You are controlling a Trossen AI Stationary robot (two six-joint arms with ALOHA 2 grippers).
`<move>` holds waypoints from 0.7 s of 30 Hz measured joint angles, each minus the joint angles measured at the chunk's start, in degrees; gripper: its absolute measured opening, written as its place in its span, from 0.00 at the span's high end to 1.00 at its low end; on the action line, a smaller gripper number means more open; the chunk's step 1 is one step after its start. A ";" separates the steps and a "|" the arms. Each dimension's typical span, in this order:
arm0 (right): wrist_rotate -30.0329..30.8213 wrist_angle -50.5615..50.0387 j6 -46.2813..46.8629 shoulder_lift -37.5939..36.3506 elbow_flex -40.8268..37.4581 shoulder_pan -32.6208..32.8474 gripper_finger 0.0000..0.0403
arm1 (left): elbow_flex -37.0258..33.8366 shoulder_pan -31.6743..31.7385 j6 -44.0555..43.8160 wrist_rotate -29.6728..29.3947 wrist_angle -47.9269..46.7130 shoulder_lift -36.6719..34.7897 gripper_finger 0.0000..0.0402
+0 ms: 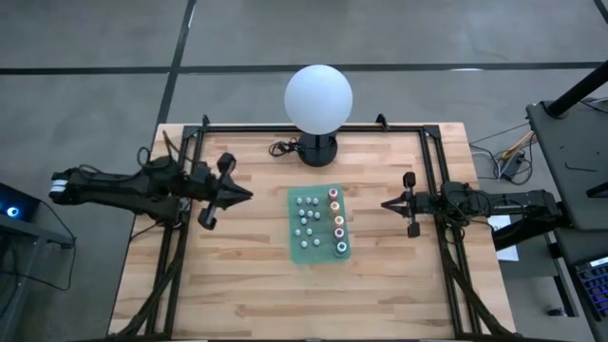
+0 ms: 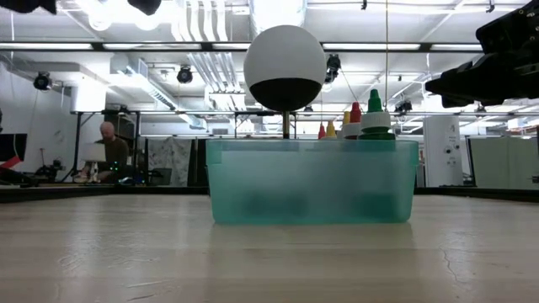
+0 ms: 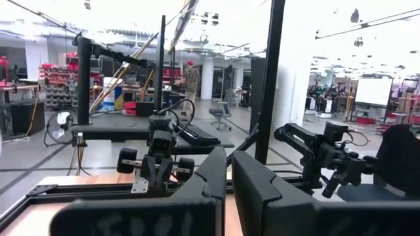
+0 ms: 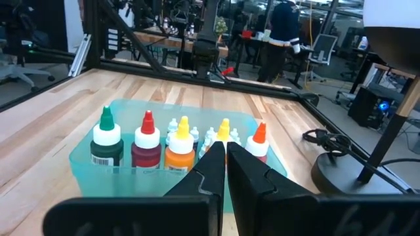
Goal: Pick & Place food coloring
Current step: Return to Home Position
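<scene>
High view: my left end effector (image 1: 245,196) and right end effector (image 1: 389,203), both pinched closed and empty, flank the bin (image 1: 293,249). It lies at 4 o'clock from the left and 8 from the right, long axis 12-to-6. The bottles (image 1: 337,220) stand inside, the coloured row nearer my right.
Low view: bottle tops show above the rim.
Left wrist: no bin in sight.
Right wrist: bottles dead ahead, close together.

Bright ceiling strip lights (image 2: 126,45) overhead — soft shadows, some glare.
</scene>
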 joint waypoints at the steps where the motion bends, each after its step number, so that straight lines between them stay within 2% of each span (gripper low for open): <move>1: -0.02 0.00 -0.10 0.00 0.00 0.00 0.98 | -1.13 0.00 0.07 0.00 0.13 -1.21 1.00; 8: -0.02 -0.01 0.02 0.00 0.00 0.00 0.98 | -9.47 -0.02 5.12 0.00 5.57 -8.82 1.00; 17: -0.02 0.00 0.00 0.00 0.00 0.00 0.98 | -17.04 -0.13 6.97 -4.89 3.82 -19.56 1.00; 21: -0.02 -0.01 0.02 0.00 0.00 0.00 0.98 | -19.28 -0.15 6.99 -5.02 0.46 -23.96 1.00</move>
